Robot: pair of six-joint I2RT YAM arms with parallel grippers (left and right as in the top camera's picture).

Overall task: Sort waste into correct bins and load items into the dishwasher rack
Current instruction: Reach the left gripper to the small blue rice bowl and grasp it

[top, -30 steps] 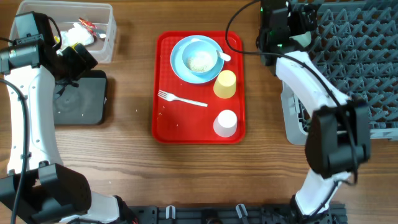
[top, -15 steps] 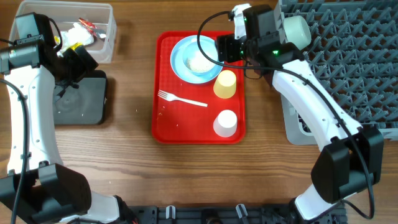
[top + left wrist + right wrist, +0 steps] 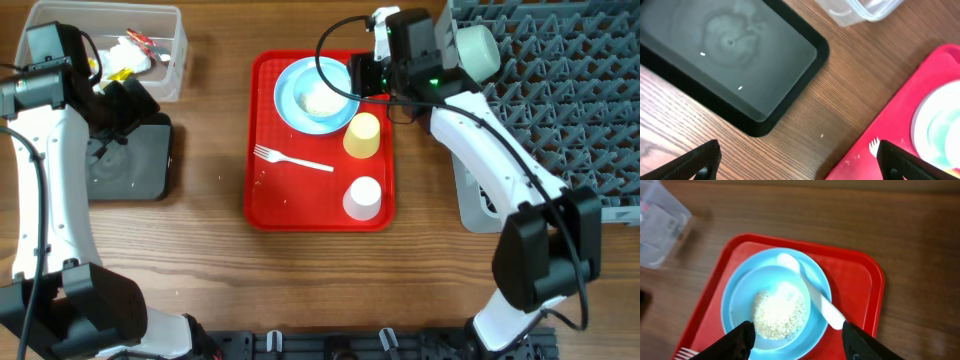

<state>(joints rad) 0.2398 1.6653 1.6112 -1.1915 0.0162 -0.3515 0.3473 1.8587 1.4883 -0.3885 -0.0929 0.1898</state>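
Beneath right pincer point(image 3: 797, 330), blue bowl point(image 3: 747, 292), spoon point(image 3: 815, 297)

Overhead view looks straight down from high up and takes in the whole table point(image 3: 220, 250), arm bases at the bottom edge. Left wrist view sits low, facing down over the black tray point(image 3: 730, 55), left fingers point(image 3: 695, 162) in the bottom corners. Right wrist view hangs close above the bowl point(image 3: 745, 297) on the red tray point(image 3: 860, 275), right fingers point(image 3: 740, 342) at the bottom. All three views share the red tray's left side and the plate point(image 3: 285, 105).
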